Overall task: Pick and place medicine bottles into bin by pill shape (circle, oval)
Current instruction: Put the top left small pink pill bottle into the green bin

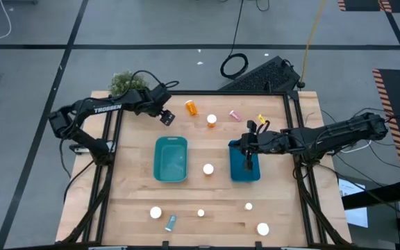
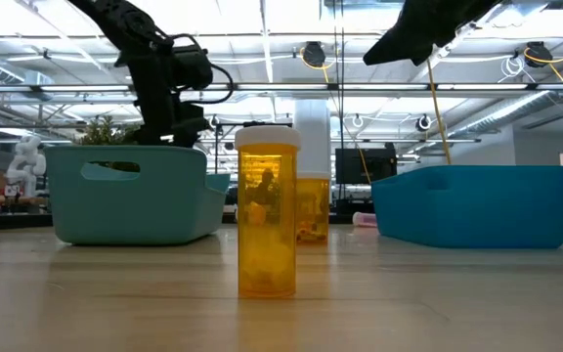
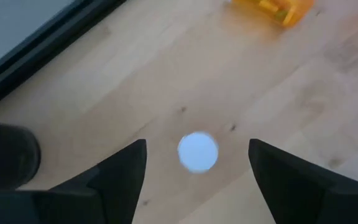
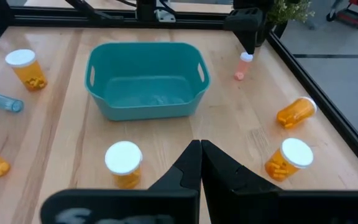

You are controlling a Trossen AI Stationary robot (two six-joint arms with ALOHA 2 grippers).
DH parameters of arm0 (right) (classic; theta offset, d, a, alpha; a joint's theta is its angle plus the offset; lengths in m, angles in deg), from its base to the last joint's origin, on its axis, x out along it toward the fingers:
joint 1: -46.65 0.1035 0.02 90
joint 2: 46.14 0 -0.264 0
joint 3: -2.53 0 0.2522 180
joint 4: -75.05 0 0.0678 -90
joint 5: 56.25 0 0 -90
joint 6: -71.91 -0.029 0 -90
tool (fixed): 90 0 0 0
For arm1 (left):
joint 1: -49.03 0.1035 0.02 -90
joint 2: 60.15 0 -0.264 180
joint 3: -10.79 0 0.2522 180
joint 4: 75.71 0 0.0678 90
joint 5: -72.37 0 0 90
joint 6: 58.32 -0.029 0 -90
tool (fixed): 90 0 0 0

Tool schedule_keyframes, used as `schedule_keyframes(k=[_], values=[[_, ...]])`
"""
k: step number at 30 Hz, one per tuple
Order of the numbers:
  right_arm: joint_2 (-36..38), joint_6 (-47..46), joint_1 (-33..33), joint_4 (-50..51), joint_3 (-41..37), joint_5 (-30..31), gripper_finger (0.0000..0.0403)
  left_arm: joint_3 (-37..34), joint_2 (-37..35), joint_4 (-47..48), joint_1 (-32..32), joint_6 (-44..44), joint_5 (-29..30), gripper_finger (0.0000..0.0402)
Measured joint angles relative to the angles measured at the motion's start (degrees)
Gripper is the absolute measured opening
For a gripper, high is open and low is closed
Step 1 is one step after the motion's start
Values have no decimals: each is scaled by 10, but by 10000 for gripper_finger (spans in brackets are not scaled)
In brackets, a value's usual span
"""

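- Medicine bottles (image 1: 207,169) are scattered around the teal bin (image 1: 171,158), my landmark: one stands just to its right, several lie nearer the front edge, and a few orange ones sit behind it, so nothing looks sorted yet.
- I have the right gripper (image 1: 250,144) over the blue bin (image 1: 244,164), right of the teal bin, fingers pressed together and empty, likely after a drop.
- My left gripper (image 3: 196,168) hovers behind the teal bin, spread wide and empty, straddling a small white cap (image 3: 197,151), probably lined up for a pick.
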Motion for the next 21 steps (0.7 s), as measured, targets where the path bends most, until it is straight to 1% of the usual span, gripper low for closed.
schedule_keyframes(k=[6,10,13,21], values=[[0,2,0,1,0,0,0,0,10,0,12,-7,0,287],[0,2,0,1,0,0,0,-1,26,8,12,-11,-5,287],[0,2,0,4,0,0,0,0,40,-3,12,-21,-15,287],[0,2,0,4,0,-1,0,0,67,-10,13,-33,-16,287]])
